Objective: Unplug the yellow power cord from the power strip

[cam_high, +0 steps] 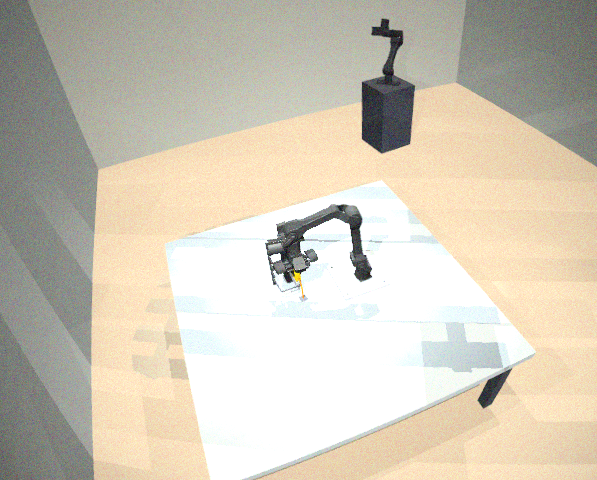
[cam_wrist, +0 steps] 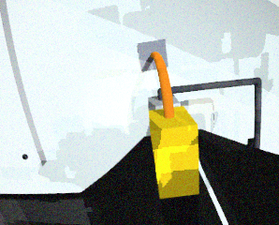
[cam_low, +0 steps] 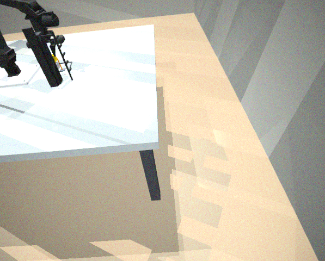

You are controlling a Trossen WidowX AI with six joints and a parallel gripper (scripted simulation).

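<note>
My gripper (cam_high: pixel 296 271) (cam_low: pixel 54 55) (cam_wrist: pixel 172 140) is shut on the yellow plug (cam_high: pixel 297 276) (cam_low: pixel 54 58) (cam_wrist: pixel 176 159), with a black finger on each side of it. An orange cord (cam_high: pixel 302 290) (cam_low: pixel 60 64) (cam_wrist: pixel 165 84) leaves the plug and bends down to a small grey square (cam_high: pixel 303 298) (cam_wrist: pixel 153 49) on the table. A pale grey and white shape, seemingly the power strip, shows partly behind the plug in the wrist view (cam_wrist: pixel 199 106). The rest of it is hidden by the fingers, and I cannot tell whether the plug touches it.
A thin black wire frame (cam_high: pixel 271 268) (cam_low: pixel 61 54) (cam_wrist: pixel 257 110) stands close beside the gripper. A thick black upright (cam_low: pixel 42 57) is near it. The arm's base (cam_high: pixel 362 271) (cam_low: pixel 12 70) stands on a white plate on the white table (cam_high: pixel 314 382) (cam_low: pixel 114 106). Another arm stands on a dark pedestal (cam_high: pixel 386 116).
</note>
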